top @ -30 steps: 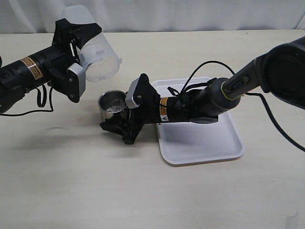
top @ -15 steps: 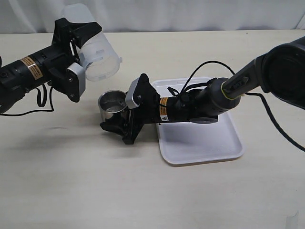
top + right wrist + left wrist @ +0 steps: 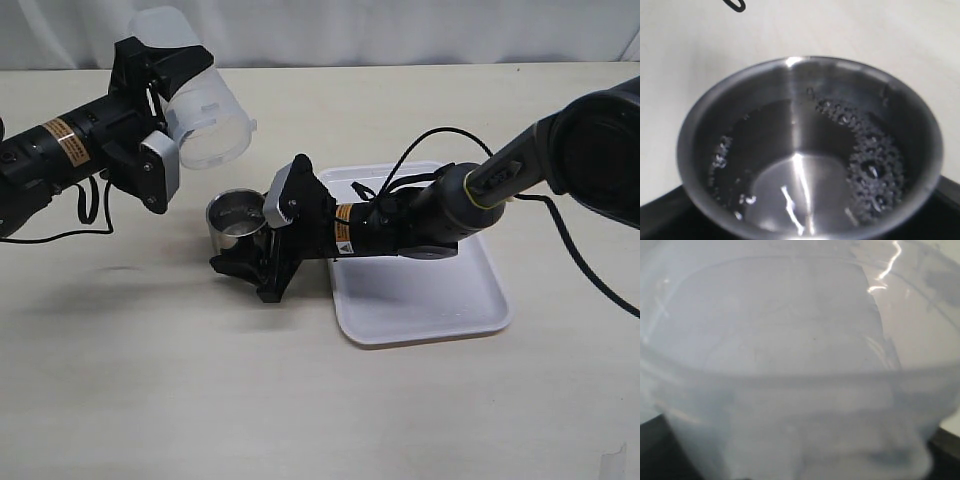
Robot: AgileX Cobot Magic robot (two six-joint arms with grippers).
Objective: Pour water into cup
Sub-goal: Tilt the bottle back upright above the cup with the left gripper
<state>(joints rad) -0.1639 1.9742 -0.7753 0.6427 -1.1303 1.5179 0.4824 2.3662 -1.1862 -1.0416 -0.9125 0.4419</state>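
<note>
The steel cup (image 3: pixel 232 220) stands on the table left of the tray. My right gripper (image 3: pixel 255 235) is shut on the cup, one finger on each side. In the right wrist view the cup (image 3: pixel 810 67) fills the frame, with a little water (image 3: pixel 800 185) at the bottom and droplets on its inner wall. My left gripper (image 3: pixel 172 112) is shut on a translucent plastic container (image 3: pixel 205 110), held tilted above and left of the cup, mouth facing down-right. No stream shows. The container (image 3: pixel 800 340) fills the left wrist view and hides the fingers.
A white tray (image 3: pixel 430 310) lies on the table under my right arm. A black cable (image 3: pixel 430 140) loops over the tray's far side. The table's back edge meets a whitish curtain behind the left arm.
</note>
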